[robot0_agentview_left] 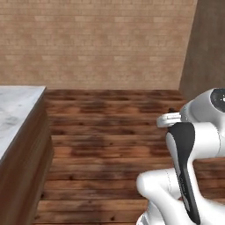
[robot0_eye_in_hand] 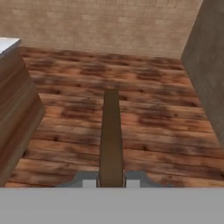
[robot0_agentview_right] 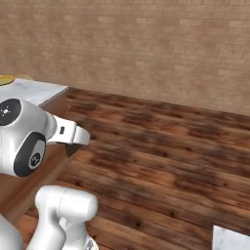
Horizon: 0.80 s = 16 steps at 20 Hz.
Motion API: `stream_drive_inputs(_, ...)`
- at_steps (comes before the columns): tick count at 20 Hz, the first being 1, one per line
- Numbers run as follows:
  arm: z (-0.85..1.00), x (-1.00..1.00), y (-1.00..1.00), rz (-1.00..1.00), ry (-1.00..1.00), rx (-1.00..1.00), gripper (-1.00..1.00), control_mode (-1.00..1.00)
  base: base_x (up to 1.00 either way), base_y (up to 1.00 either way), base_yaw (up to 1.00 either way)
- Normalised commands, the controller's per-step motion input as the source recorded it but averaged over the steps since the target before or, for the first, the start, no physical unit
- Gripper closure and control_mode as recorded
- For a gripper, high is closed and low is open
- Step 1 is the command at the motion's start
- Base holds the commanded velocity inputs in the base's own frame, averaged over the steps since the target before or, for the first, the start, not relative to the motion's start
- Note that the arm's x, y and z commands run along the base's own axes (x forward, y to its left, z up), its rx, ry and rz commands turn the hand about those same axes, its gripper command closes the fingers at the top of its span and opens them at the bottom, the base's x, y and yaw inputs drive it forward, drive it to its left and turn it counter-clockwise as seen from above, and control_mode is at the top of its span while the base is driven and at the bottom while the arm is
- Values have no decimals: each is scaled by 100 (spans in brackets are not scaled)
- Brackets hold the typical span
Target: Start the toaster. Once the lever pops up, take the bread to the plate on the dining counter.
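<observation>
The gripper (robot0_eye_in_hand: 111,183) was clenched on the bread (robot0_eye_in_hand: 111,133), a thin brown slice seen edge-on in the hand view, rising straight out from between the two finger tips over the plank floor (robot0_eye_in_hand: 144,113). The toasting part looked done, and the step in hand seemed to be the carry to the plate. To my eye the thing to do well was to keep the pinch firm and the slice level while the base drove, then bring the hand over the marble top before letting go, since a thin slice held by one edge could slip or swing. Off to the hand's left stood the dining counter (robot0_agentview_left: 17,105), its wood side close by and its veined top just above. The right base view gave what the others did not: a sliver of the yellow-green plate (robot0_agentview_right: 9,79) on the counter's far corner, well apart from the hand. The left base view showed more of the marble top but no plate, while the hand view alone showed the grip itself
</observation>
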Motion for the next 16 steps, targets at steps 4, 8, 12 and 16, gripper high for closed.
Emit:
stream_drive_inputs(4, 0, 0, 0, 0, 0, 0, 100, 100, 52, -76, 16)
stream_drive_inputs(8, 0, 0, 0, 0, 0, 0, 100, 100, 59, -66, 16)
stream_drive_inputs(12, 0, 0, 0, 0, 0, 0, 100, 100, 68, -51, 15)
stream_drive_inputs(16, 0, 0, 0, 0, 0, 0, 100, 100, 72, -51, 15)
